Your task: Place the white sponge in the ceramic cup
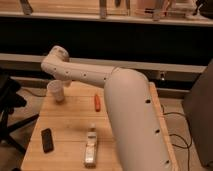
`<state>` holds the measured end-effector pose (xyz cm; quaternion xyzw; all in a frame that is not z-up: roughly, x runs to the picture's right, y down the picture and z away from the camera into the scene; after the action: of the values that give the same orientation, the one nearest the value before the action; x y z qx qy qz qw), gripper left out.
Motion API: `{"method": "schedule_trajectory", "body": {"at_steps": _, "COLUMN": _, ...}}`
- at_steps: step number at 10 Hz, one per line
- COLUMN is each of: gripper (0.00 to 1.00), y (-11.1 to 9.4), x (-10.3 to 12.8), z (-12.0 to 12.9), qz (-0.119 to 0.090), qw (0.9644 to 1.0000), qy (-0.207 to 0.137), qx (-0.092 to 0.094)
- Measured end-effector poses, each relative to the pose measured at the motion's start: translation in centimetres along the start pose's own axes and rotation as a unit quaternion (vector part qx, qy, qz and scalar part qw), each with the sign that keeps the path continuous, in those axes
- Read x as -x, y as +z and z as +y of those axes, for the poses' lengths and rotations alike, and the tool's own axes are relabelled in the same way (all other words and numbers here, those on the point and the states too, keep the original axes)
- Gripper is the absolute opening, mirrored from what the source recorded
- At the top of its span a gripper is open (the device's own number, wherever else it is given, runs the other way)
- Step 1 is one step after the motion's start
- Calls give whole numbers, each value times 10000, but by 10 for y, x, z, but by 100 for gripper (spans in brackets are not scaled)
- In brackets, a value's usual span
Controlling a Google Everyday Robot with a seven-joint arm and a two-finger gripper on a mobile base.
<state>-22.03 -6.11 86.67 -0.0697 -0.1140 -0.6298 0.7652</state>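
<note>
At the table's (pixel 70 125) eight o'clock lies a flat black block (pixel 47 140). The cup (pixel 56 92) stands upright at ten o'clock, plain white and wider at the rim. The gripper (pixel 65 82) hangs just at its two o'clock, probably lined up for a drop. I cannot tell its grip, and no sponge shows. A pale bottle (pixel 90 148) lies at six o'clock, an orange stick (pixel 97 102) near the centre.
</note>
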Motion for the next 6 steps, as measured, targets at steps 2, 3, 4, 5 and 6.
{"method": "schedule_trajectory", "body": {"at_steps": 2, "gripper": 4, "y": 0, "x": 0, "z": -12, "qz": 6, "qw": 10000, "qy": -36, "qx": -49}}
{"method": "schedule_trajectory", "body": {"at_steps": 3, "gripper": 4, "y": 0, "x": -1, "z": -13, "qz": 19, "qw": 10000, "qy": -48, "qx": -59}}
{"method": "schedule_trajectory", "body": {"at_steps": 4, "gripper": 4, "y": 1, "x": -1, "z": -13, "qz": 31, "qw": 10000, "qy": -64, "qx": -67}}
{"method": "schedule_trajectory", "body": {"at_steps": 5, "gripper": 4, "y": 1, "x": -3, "z": -11, "qz": 44, "qw": 9999, "qy": -60, "qx": -71}}
{"method": "schedule_trajectory", "body": {"at_steps": 6, "gripper": 4, "y": 1, "x": -3, "z": -13, "qz": 78, "qw": 9999, "qy": -83, "qx": -95}}
